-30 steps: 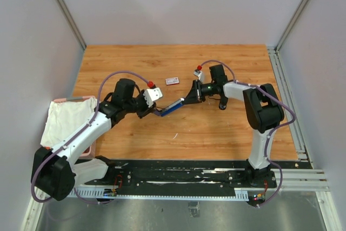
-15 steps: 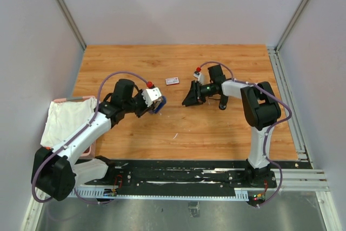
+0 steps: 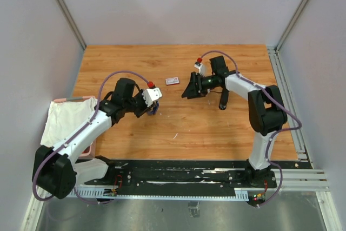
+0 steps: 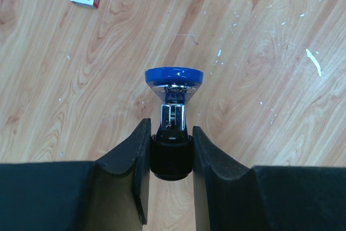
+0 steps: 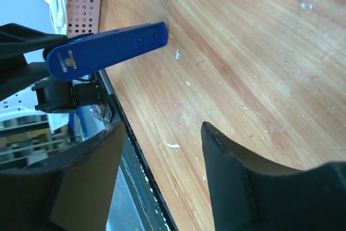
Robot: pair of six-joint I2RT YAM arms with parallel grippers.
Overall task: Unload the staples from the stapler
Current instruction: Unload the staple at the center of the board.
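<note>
**Fig.** Top view w/ two wrist-cam insets.

**Change vs. earlier:** 1 s ago the blue stapler (image 3: 153, 107) was stretched out betw. both grippers, w/ the R gripper (image 3: 189, 88) on its far end. Half a sec ago R had already let go. Now R sits higher, at upper centre of frame, well apart from the stapler. Only a short blue stub shows past the L gripper (image 4: 171, 150) in the top view.

**Grippers:** L is clamped on the stapler's black rear end, one finger (image 4: 139, 155) on each side. The blue head faces its wrist cam end-on, w/ the chrome magazine (image 4: 173, 114) just below. R has its fingers spread wide w/ nothing betw. them. Its wrist cam sees the stapler's blue top side-on at upper left.

**Staples:** none seen loose; one thin whitish scuff shows on the wood at lower centre of the tabletop. It is apart from both grippers & not touching the stapler. Whether any sit in the magazine: can't tell.

**Surface & room:** light wooden tabletop (image 3: 238, 133) w/ visible grain & small pale specks. A small red-and-white box (image 3: 172, 80) lies flat at upper centre, betw. the two grippers. A white cloth (image 3: 65, 120) is draped over a pink perforated tray (image 3: 70, 99) at the left edge. Pale grey walls (image 3: 178, 9) close 3 sides, w/ metal corner rails (image 3: 65, 9). A black base rail (image 3: 178, 174) runs along the bottom.
</note>
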